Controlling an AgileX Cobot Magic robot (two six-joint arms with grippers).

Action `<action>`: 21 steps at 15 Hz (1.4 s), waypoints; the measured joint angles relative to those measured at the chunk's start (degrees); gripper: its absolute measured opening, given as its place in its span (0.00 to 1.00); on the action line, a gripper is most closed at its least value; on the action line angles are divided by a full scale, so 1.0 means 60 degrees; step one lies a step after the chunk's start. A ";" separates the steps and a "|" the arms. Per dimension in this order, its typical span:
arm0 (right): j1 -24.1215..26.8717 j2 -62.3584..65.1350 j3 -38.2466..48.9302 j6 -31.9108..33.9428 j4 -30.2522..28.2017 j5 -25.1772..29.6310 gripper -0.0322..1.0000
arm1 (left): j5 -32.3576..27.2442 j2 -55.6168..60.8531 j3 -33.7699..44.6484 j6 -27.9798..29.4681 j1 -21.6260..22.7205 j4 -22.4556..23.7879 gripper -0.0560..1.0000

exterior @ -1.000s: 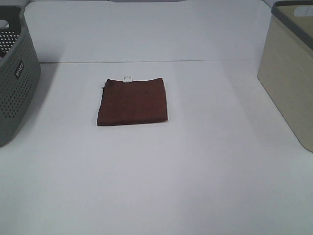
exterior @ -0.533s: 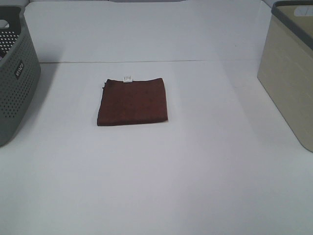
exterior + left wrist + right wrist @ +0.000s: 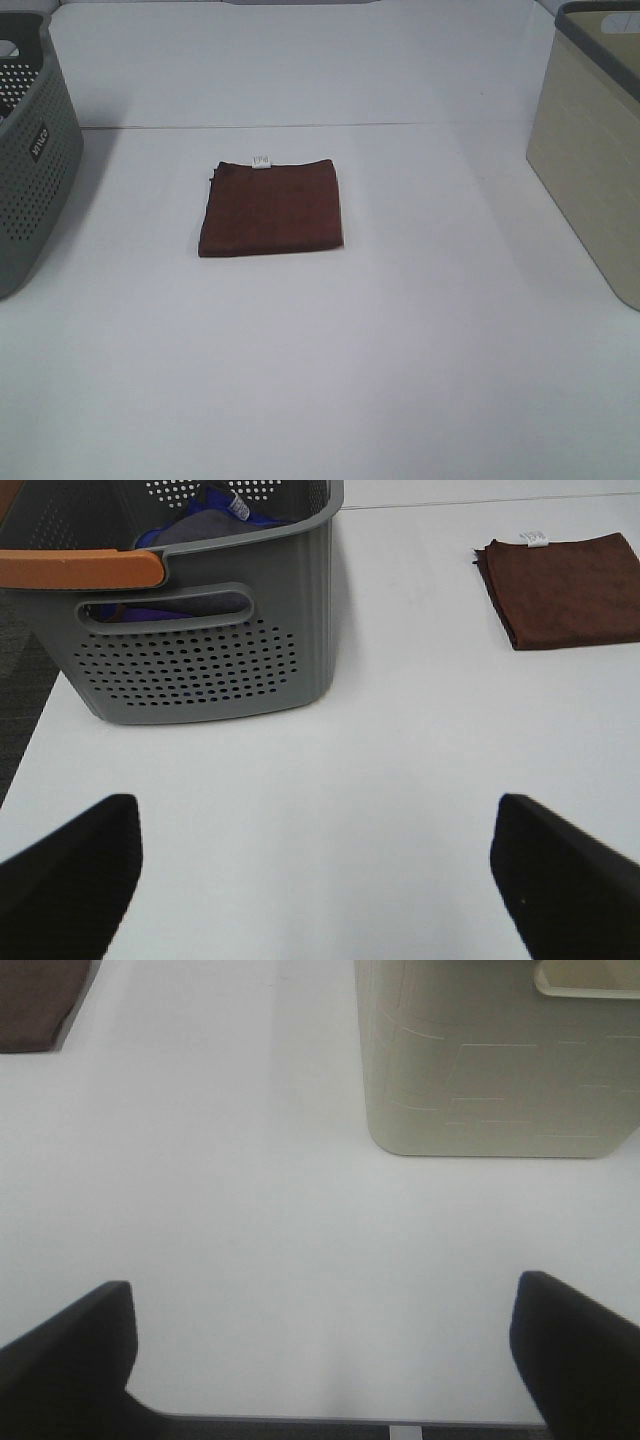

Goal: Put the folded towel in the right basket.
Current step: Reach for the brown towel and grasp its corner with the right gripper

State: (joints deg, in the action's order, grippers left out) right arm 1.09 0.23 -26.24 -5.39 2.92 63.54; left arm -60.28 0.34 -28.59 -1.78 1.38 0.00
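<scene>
A folded dark red-brown towel (image 3: pixel 271 207) with a small white tag lies flat on the white table, left of centre. It also shows in the left wrist view (image 3: pixel 567 588), and its corner in the right wrist view (image 3: pixel 40 1002). The right basket (image 3: pixel 592 140) is beige with a grey rim and stands at the table's right edge; it also shows in the right wrist view (image 3: pixel 500 1055). My left gripper (image 3: pixel 315 880) is open and empty, near the table's front left. My right gripper (image 3: pixel 320 1360) is open and empty, near the front right. Neither arm shows in the exterior high view.
A grey perforated basket (image 3: pixel 28 150) stands at the left edge; in the left wrist view (image 3: pixel 200 630) it has an orange handle and holds blue and grey cloth. The table's front edge (image 3: pixel 300 1422) shows in the right wrist view.
</scene>
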 joint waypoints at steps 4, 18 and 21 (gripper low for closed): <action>0.0000 0.0000 0.0000 0.0000 0.0000 0.0000 0.97 | 0.0000 0.0000 0.0000 0.0000 0.0000 0.0000 0.89; 0.0000 0.0000 0.0000 0.0000 0.0000 0.0000 0.97 | 0.0000 0.0000 0.0000 0.0000 0.0000 0.0000 0.89; 0.0000 0.0000 0.0000 0.0000 0.0000 0.0000 0.97 | 0.0000 0.0000 0.0000 0.0000 0.0000 0.0000 0.89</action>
State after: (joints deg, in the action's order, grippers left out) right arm 1.09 0.23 -26.24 -5.39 2.92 63.54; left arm -60.28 0.34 -28.59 -1.78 1.38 0.00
